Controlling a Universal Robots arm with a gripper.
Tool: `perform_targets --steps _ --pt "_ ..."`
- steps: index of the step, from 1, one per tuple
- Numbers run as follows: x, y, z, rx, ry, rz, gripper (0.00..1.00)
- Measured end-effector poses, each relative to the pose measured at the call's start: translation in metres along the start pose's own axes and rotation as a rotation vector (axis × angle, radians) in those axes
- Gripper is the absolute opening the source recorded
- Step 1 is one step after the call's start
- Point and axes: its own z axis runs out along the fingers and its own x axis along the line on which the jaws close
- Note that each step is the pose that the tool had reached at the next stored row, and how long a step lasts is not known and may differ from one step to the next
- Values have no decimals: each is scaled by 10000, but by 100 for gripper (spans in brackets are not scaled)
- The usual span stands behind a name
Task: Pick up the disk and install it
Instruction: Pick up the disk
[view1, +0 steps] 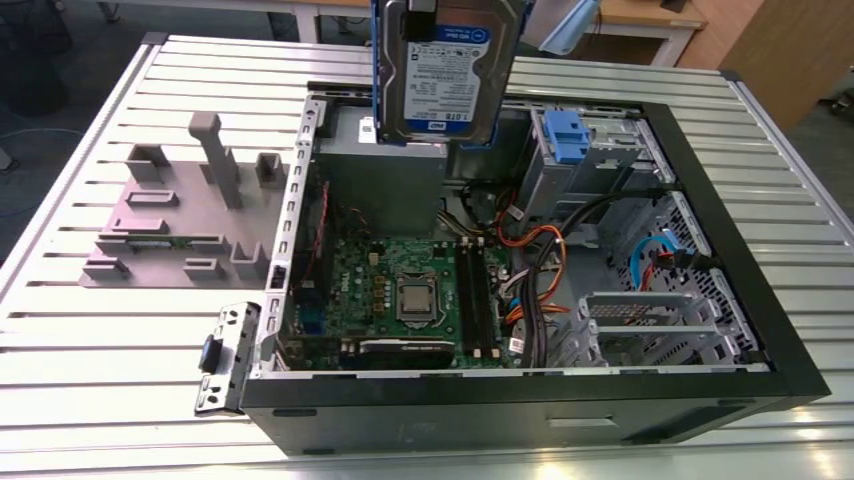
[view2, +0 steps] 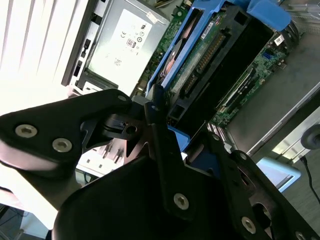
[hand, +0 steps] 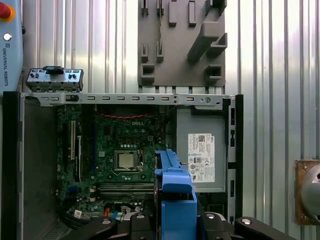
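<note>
Black gripper (view2: 186, 137) clenched on the disk (view1: 443, 70) by its blue bracket, fingers (view2: 156, 125) pressed to both sides. In the exterior view the disk hangs on edge, label facing out, above the open computer case (view1: 727, 300), over the grey power supply (view1: 380, 185). Case lies on the slatted desk (view1: 80, 340), grey fixture (view1: 174, 220) beside it
</note>
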Motion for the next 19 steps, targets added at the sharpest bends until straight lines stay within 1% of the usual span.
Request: perform_targets --steps 19 --pt "41 -4 2 0 5 0 36"
